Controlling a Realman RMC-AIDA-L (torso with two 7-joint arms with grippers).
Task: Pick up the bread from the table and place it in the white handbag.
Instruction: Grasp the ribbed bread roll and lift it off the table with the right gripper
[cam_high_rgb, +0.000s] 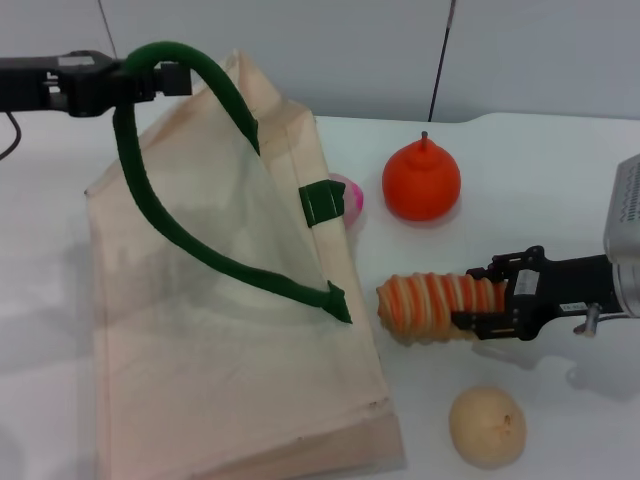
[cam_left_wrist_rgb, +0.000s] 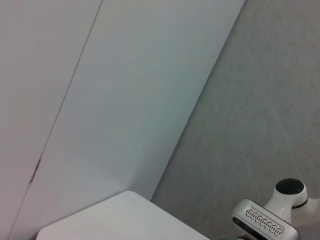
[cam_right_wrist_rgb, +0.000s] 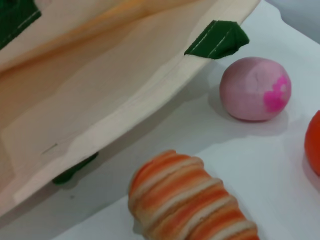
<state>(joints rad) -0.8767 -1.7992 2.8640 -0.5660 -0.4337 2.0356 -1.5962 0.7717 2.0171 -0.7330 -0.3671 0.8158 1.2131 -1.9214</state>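
Right gripper (cam_high_rgb: 478, 307): dark fingers (cam_high_rgb: 480, 322) are seen closing around the right-hand end of the bread (cam_high_rgb: 432, 307), one above and one below it in the head view. The loaf is not yet held there. It still lies on the table (cam_high_rgb: 560, 200).

Bread: its long axis runs 3 to 9 o'clock in the head view, the free, rounded end pointing at 9 o'clock, straight at the white handbag (cam_high_rgb: 200, 350). In the right wrist view the striped loaf (cam_right_wrist_rgb: 195, 200) is near, with the bag's raised edge (cam_right_wrist_rgb: 125, 100) beyond it.

Bag: it lies at 9 o'clock from the fingers, its right edge just beside the bread's free end. Its mouth is held open by the left gripper (cam_high_rgb: 165, 80), up at 10 o'clock, clamped on a green handle (cam_high_rgb: 150, 200). The second handle (cam_high_rgb: 270, 275) droops over the cloth.

Judged: the right arm is the nearer one and the carrier; the coming move is a lift and a carry toward 9–10 o'clock, free end first, over the bag's edge.

Bystanders: pink ball (cam_high_rgb: 347, 197) at the bag's edge, orange fruit (cam_high_rgb: 421, 182) at 12 o'clock from the bread, tan ball (cam_high_rgb: 487, 426) at 5 o'clock.
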